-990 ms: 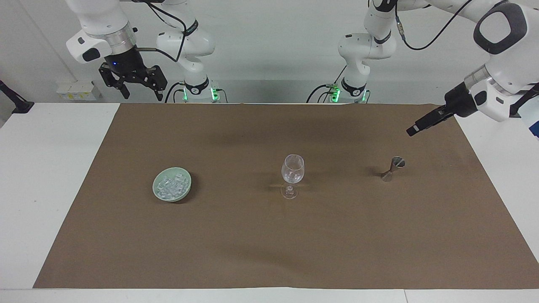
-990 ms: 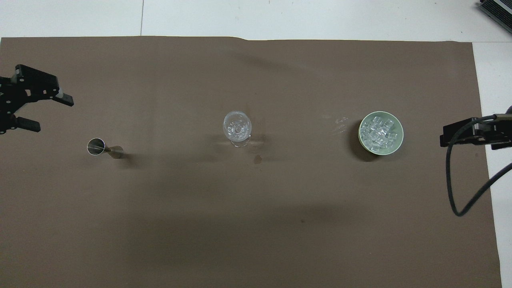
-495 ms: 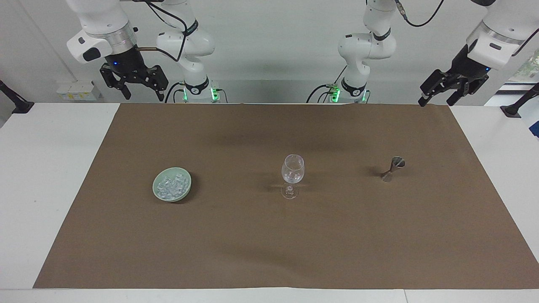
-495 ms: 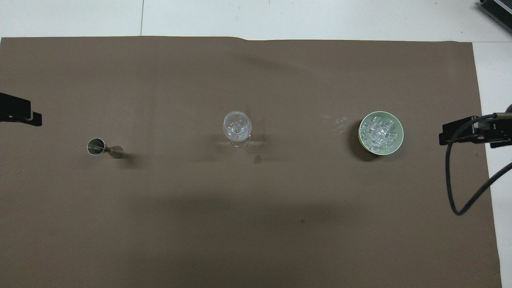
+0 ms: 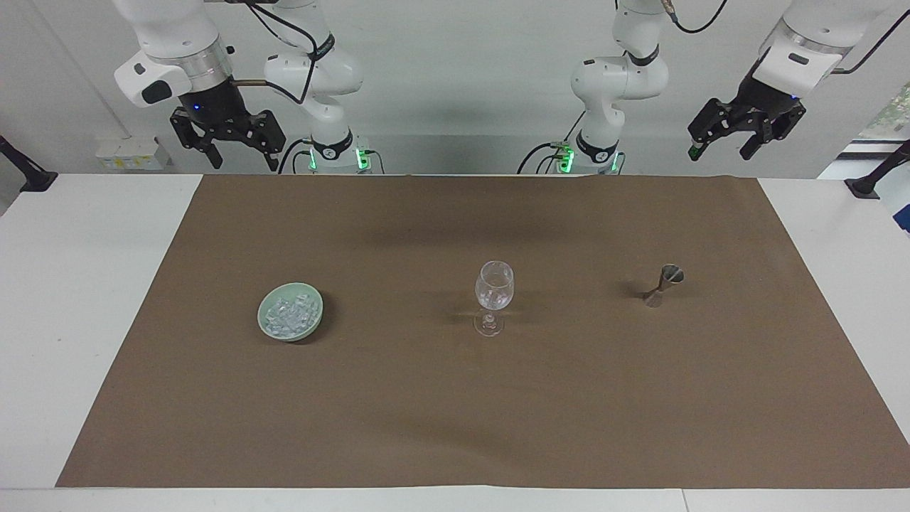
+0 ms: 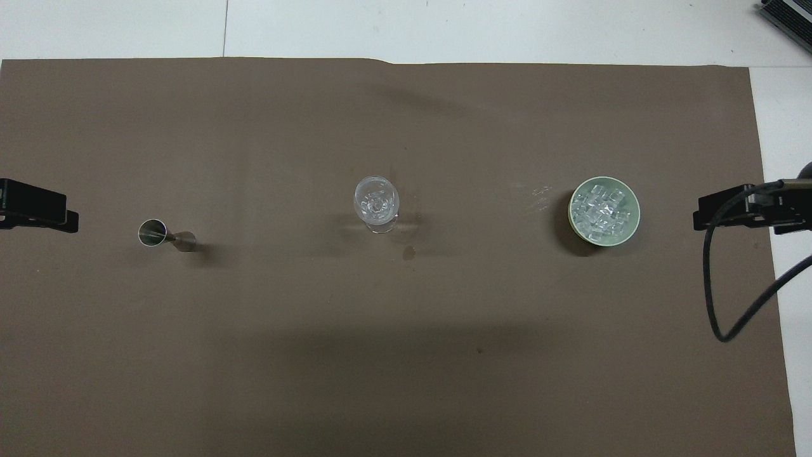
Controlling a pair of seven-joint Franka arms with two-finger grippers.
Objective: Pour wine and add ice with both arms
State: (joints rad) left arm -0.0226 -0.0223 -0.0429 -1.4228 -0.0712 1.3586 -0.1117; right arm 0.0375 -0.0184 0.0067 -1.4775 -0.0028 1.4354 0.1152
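- The left pincer (image 5: 744, 135) hangs high above the edge of the brown paper mat (image 5: 455, 398) nearest the robots, at the left arm's end of the white desk (image 5: 85, 299); its fingers are spread apart and hold nothing.
- The right pincer (image 5: 226, 142) hangs likewise raised at the right arm's end, fingers splayed wide and empty.
- The clear stemmed wine glass (image 5: 493, 297) stands upright mid-mat. In the overhead view, the small steel hourglass-shaped jigger (image 6: 166, 235) stands at its nine o'clock and the pale green round bowl (image 6: 632, 223) at its three o'clock, each well apart from it.
- The translucent whitish ice chunks (image 6: 601, 212) fill that bowl; a few such chunks seem to sit in the glass too, though I cannot be sure.
- Whether the jigger holds any wine cannot be told.
- Judged from this, no step is in hand: the left arm is moving and the right one waits, both clear of everything.
- If pouring remains, the next move calls for the left pincer to descend, close on the jigger's narrow waist, and keep it level while carrying it to the glass.
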